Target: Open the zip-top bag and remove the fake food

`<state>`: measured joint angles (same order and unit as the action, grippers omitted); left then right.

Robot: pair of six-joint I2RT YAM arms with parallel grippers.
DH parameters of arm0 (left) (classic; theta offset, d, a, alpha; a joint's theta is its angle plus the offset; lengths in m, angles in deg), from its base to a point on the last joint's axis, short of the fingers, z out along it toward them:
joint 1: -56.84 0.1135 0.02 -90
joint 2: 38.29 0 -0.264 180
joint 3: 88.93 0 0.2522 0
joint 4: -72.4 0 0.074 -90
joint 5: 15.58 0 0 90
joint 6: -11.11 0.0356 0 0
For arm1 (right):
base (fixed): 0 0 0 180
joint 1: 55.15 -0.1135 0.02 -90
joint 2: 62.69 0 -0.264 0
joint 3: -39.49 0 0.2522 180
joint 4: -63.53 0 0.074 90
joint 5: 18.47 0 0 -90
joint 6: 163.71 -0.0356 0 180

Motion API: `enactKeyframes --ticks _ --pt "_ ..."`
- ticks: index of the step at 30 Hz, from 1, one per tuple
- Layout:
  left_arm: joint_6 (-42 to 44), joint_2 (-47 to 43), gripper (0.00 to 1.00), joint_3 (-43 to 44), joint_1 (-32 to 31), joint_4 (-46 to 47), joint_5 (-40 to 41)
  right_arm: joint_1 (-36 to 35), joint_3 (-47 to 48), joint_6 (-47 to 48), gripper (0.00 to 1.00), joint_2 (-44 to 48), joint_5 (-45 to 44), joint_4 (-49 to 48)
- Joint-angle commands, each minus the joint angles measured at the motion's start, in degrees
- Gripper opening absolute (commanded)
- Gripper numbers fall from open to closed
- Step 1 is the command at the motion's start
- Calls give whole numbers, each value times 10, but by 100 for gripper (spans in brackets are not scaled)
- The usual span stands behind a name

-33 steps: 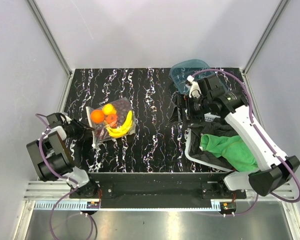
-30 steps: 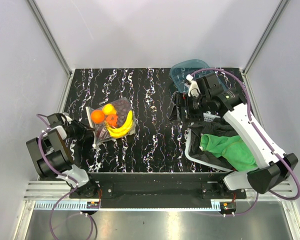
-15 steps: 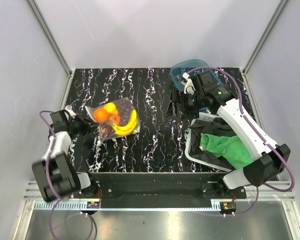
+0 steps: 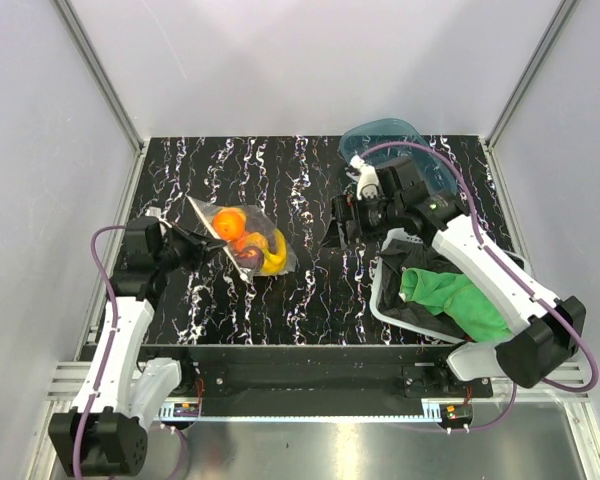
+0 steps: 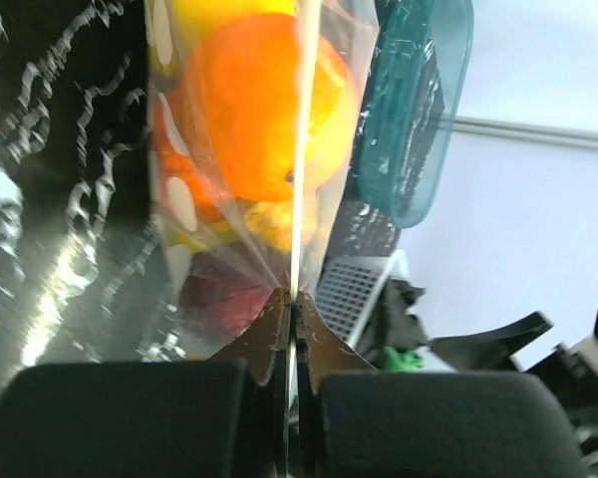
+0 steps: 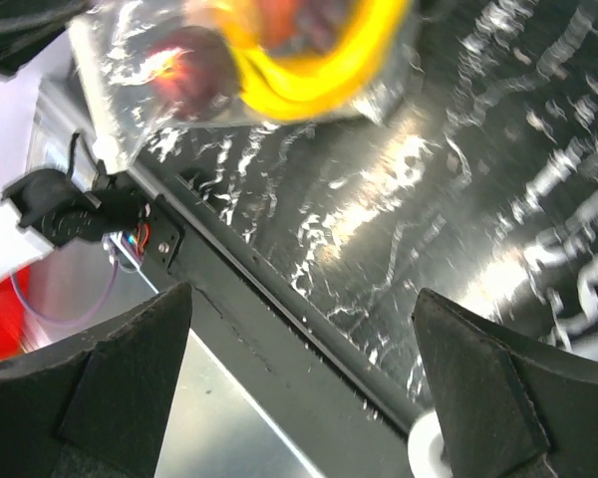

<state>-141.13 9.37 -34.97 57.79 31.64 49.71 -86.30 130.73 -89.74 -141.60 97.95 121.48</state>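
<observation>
Clear floppy dotted plastic zip-top bag [image 4: 242, 240] over left-centre of black marbled desk [image 4: 310, 285], edge clamped in left pincer [image 4: 193, 247], rest trailing to its right, small plastic toy fruit [image 4: 230, 222] inside, right pincer [image 4: 338, 225] w/ fingers apart, well right of bag.

The table [image 4: 310, 180] is a black slab veined with white. A translucent blue tub [image 4: 385, 138] sits at its far right corner, partly over the back edge. Just on the near side of the tub, a white basket [image 4: 377, 300] stands on the slab, close along the right edge. Well left of the tub, and nearer the front than it, is the zip-top bag [image 4: 242, 237]. Its left corner is raised off the surface; whether its lower end touches the slab cannot be told.
</observation>
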Motion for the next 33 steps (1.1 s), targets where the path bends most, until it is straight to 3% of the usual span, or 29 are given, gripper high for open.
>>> enactKeyframes --ticks 1,4,8,15,23,31,32,33 --pt "-122 -13 0 55 -51 -46 55 -38 -46 45 100 37 41 -150" --pt "-171 -9 0 86 -86 -61 70 -68 -105 73 97 57 92 -252" --pt "-207 15 0 154 -143 -121 119 -115 -169 100 97 74 90 -348" --pt "-273 45 0 186 -209 -133 156 -209 -223 92 96 76 -48 -482" --pt "-303 79 0 204 -268 -132 199 -242 -217 68 85 66 -108 -493" --pt "-304 99 0 225 -309 -118 223 -242 -202 67 60 49 -161 -467" --pt "-296 99 0 226 -311 -115 226 -241 -201 70 41 49 -170 -463" --pt "-286 98 0 227 -312 -111 229 -241 -199 71 30 50 -174 -459"
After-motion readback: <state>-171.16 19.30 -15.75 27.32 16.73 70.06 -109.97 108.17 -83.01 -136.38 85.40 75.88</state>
